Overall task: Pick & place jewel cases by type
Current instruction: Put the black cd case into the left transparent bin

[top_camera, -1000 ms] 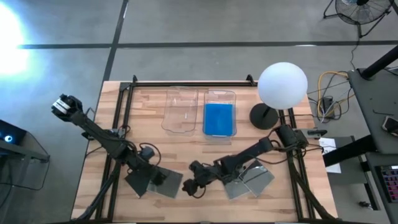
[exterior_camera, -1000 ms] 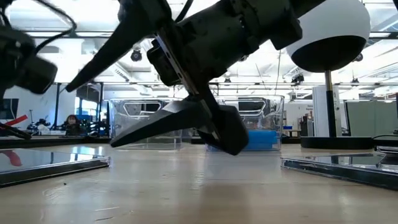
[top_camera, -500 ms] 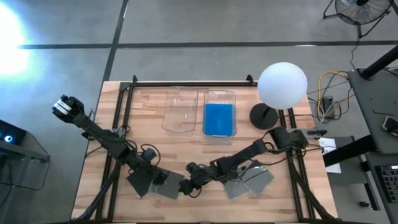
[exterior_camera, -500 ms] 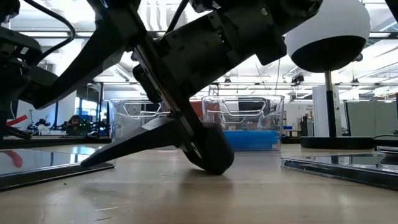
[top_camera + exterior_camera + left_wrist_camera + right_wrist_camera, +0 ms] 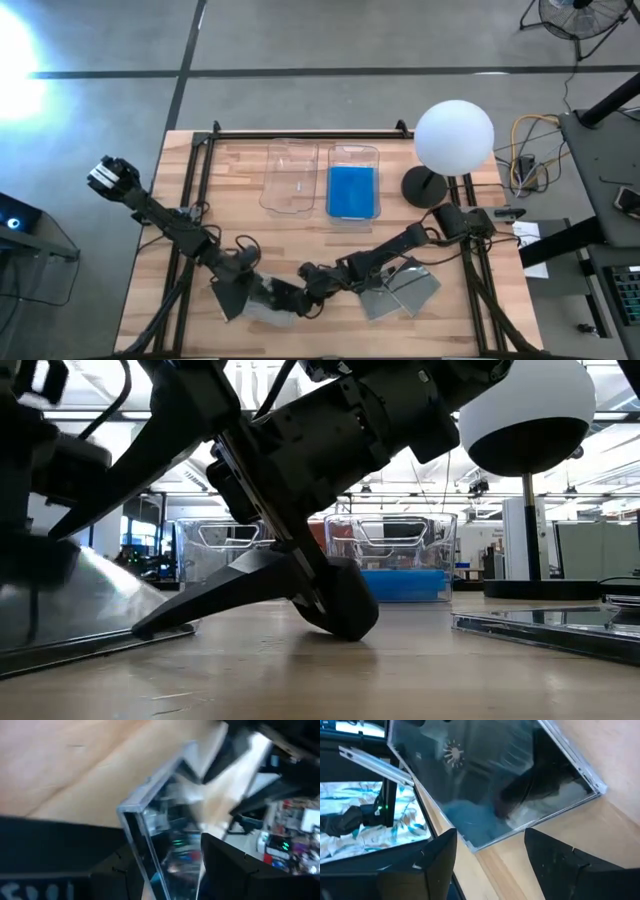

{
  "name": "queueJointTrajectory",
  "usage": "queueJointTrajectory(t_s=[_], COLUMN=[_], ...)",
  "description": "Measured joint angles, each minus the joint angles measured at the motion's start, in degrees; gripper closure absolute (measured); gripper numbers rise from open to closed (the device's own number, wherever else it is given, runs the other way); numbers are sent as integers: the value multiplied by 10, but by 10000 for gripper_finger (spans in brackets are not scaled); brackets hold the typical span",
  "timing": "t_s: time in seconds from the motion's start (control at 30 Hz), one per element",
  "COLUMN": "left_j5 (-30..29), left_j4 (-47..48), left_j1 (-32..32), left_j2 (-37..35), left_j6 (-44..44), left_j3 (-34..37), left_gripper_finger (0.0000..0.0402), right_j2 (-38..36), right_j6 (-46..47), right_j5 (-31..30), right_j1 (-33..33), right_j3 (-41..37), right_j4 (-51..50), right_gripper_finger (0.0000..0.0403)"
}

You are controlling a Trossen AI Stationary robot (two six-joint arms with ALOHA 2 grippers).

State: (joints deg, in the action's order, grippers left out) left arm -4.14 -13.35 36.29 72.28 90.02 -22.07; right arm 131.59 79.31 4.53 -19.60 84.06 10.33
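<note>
**Operator:** Which step is in hand?

**Technician:** The pick of one dark jewel case [image 5: 265, 305] at the front left of the table [image 5: 450, 325]. The left gripper [image 5: 258, 293] has its fingers part open around the edge of that case; the left wrist view shows the clear edge between the two dark fingers [image 5: 235, 870]. In the low view the case [image 5: 70, 600] stands tilted, one edge on the wood.

**Operator:** And the right arm?

**Technician:** The right gripper [image 5: 303, 297] is just beside the same case, fingers spread and holding nothing. Its lower finger [image 5: 250, 585] rests on the table near the case's raised side.

**Operator:** Where are the other cases?

**Technician:** Blue cases [image 5: 351, 190] lie in the right bin [image 5: 353, 152]; the left bin [image 5: 290, 178] appears to hold none. Two more grey cases [image 5: 400, 290] lie flat at front right.

**Operator:** What does the next move call for?

**Technician:** In my judgement, a firm hold on the edge, a lift clear of the right gripper, then a carry to the left bin. The pinch will be narrow, so the case may swing or slip.
</note>
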Motion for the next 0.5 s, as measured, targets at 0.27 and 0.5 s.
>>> queueJointTrajectory(t_s=[0.27, 0.5], left_j5=[-5, 6], left_j4=[-50, -11], left_j1=[-2, -2], left_j2=[-1, -1], left_j6=[-8, 6], left_j3=[-1, -1], left_gripper_finger=[238, 266], right_j2=[0, -3], right_j6=[-5, -11], right_j5=[1, -3], right_j1=[4, 4], right_j3=[0, -2], right_j4=[-2, 5], right_gripper_finger=[174, 174])
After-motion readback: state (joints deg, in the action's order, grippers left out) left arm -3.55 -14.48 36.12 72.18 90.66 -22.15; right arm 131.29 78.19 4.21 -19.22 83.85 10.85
